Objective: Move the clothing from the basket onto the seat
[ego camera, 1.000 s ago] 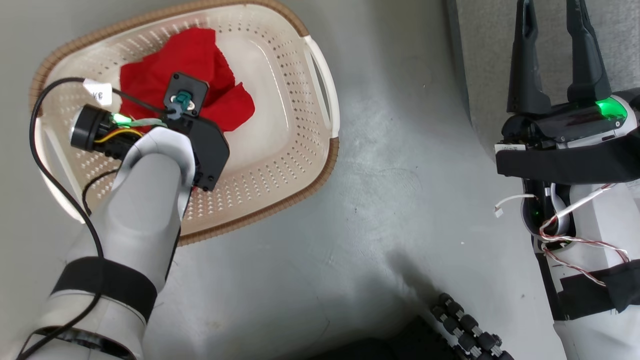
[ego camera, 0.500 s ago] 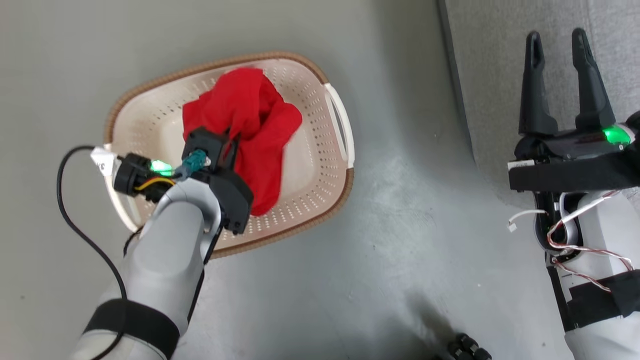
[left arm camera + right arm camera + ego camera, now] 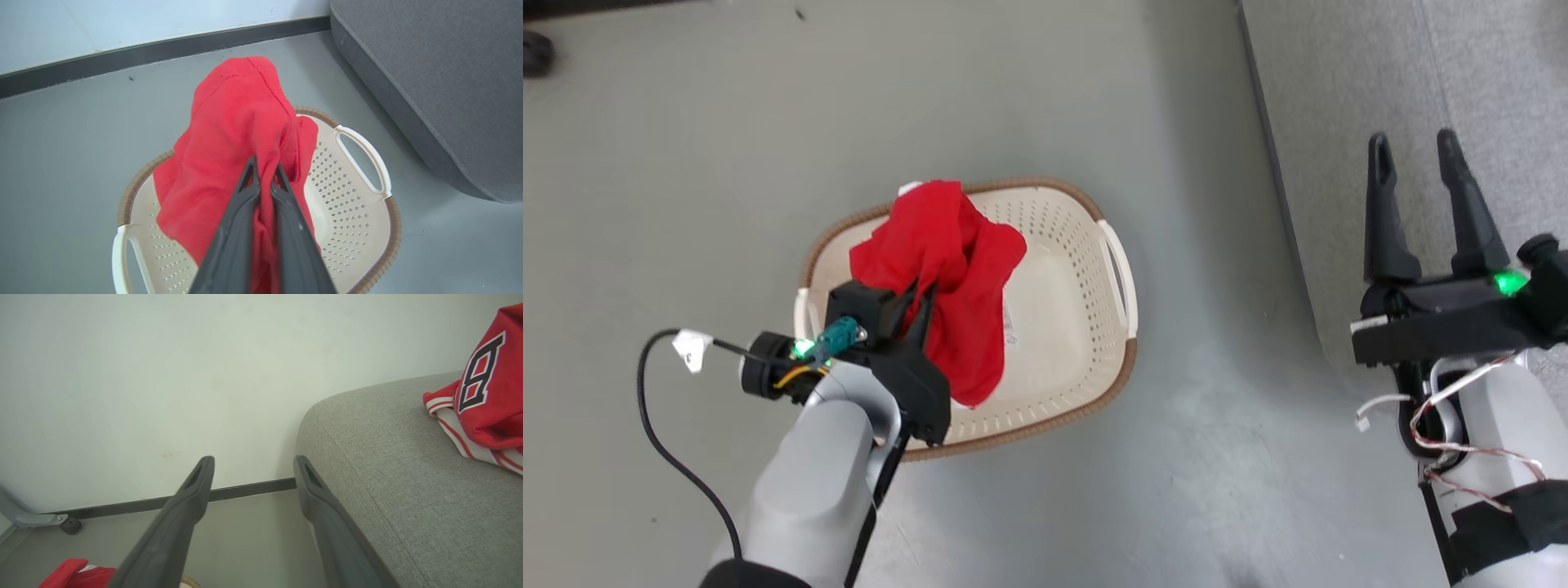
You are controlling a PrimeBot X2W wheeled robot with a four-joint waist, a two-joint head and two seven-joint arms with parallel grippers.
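The left gripper [image 3: 920, 287] is seen clamped on a fold of the plain red garment [image 3: 939, 245], and its pale forearm [image 3: 825, 482] is angled forward. The right gripper [image 3: 1412, 143] is held empty, with its fingers spread wide and pointed forward.

Grey floor [image 3: 686, 163], white wall [image 3: 163, 375], dark skirting [image 3: 163, 48] at wall base; grey leg [image 3: 36, 520] on black caster [image 3: 70, 525] near skirting.
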